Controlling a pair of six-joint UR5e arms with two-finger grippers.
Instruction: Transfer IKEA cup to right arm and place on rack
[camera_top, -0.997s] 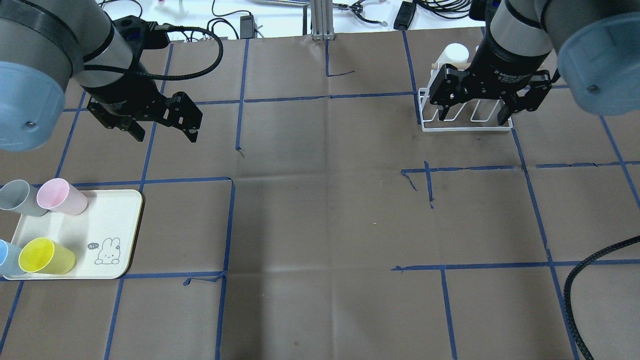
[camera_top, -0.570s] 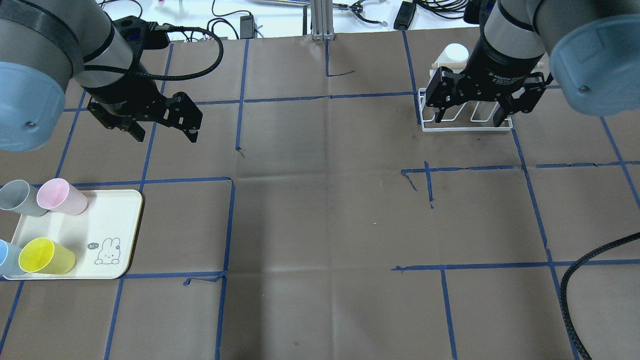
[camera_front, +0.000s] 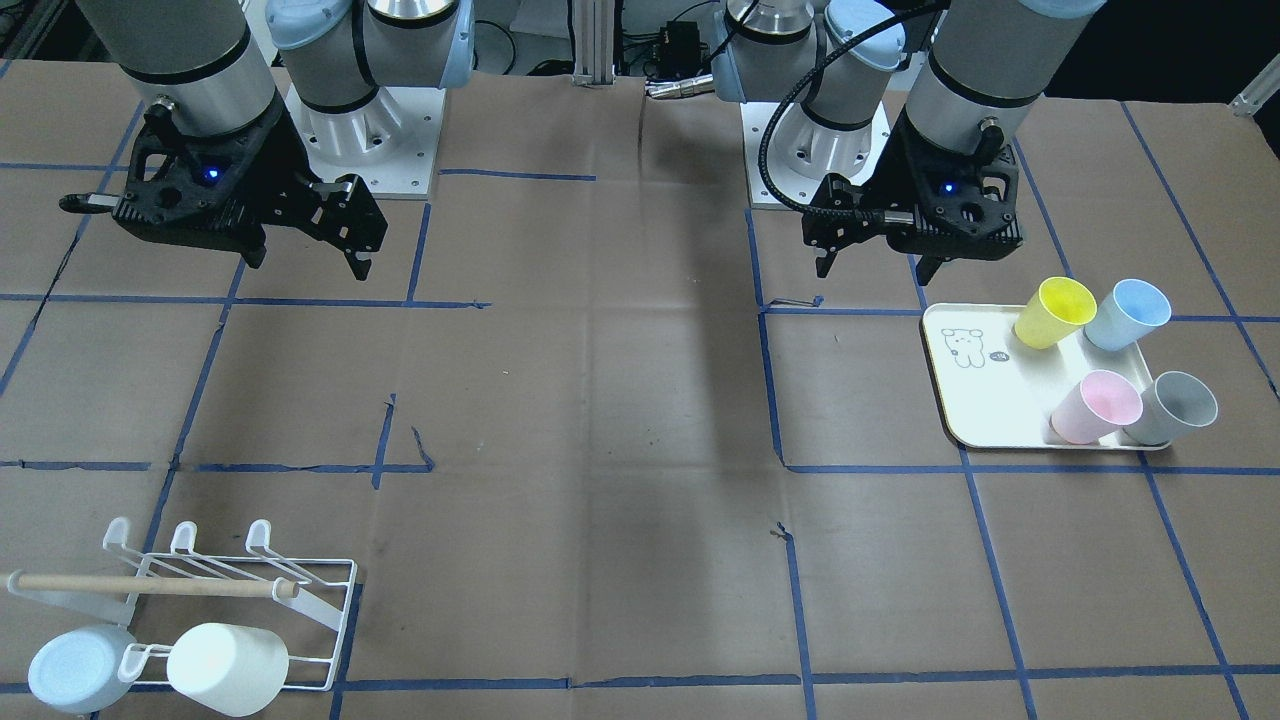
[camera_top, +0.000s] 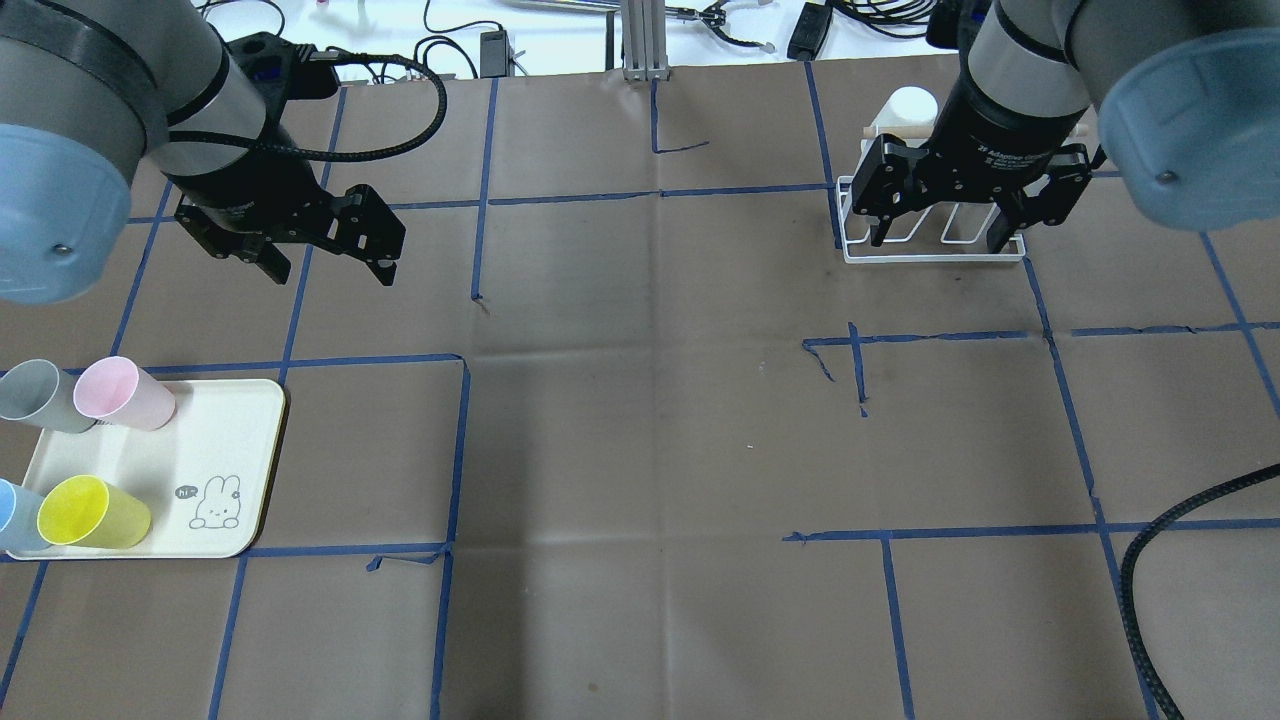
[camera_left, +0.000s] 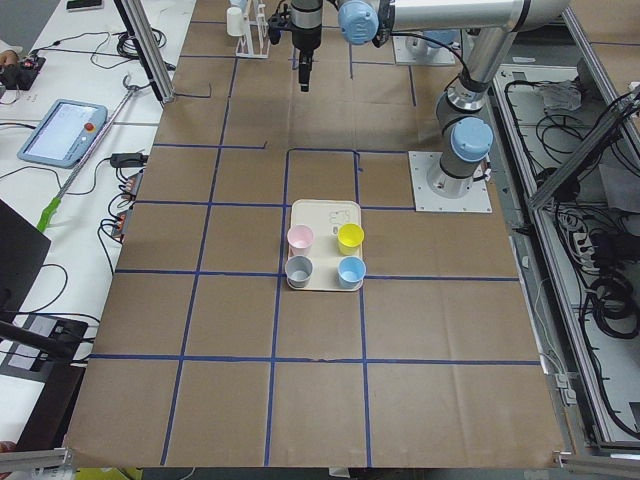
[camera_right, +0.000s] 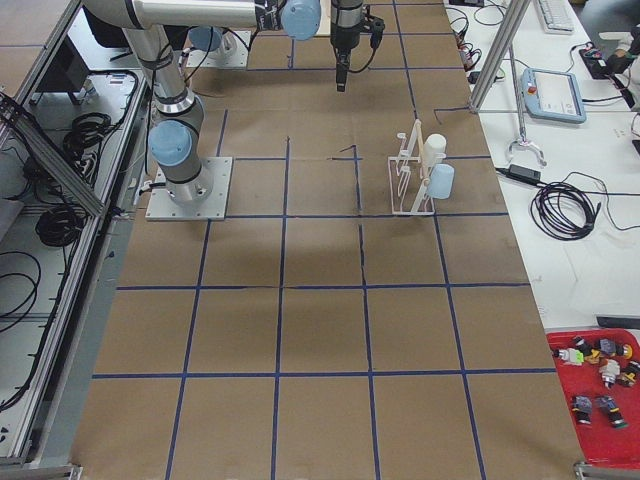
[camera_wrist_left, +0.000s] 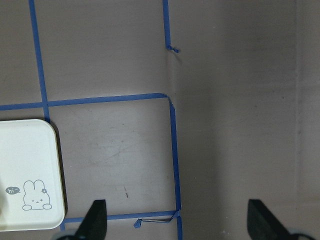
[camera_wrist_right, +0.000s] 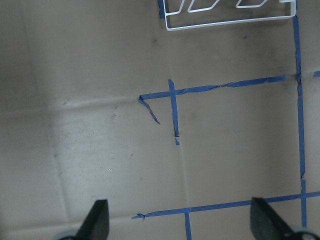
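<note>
The left pincer (camera_top: 330, 272) hangs released and empty over bare table (camera_top: 650, 450). The cups stand off to its outer left and lower down, on the cream tray (camera_top: 240, 420). The wrist view catches only the tray's corner, so the pincer is beside the tray, not above it.

Four cups stand upright there, mouths up, so their long axes are vertical. The pink cup (camera_top: 125, 393) and yellow cup (camera_top: 90, 512) are on the side nearer the pincer. The grey cup (camera_top: 35, 395) and blue cup (camera_top: 15, 515) are just beyond them, each close against its neighbour. That closeness probably leaves a finger little room.

The left arm is clearly nearer. The right pincer (camera_top: 942, 242), also spread and empty, hangs well apart across the table, short of the rack (camera_top: 930, 258). The rack already carries a white cup (camera_front: 228, 668) and a pale-blue cup (camera_front: 70, 668), and other prongs look free.
</note>
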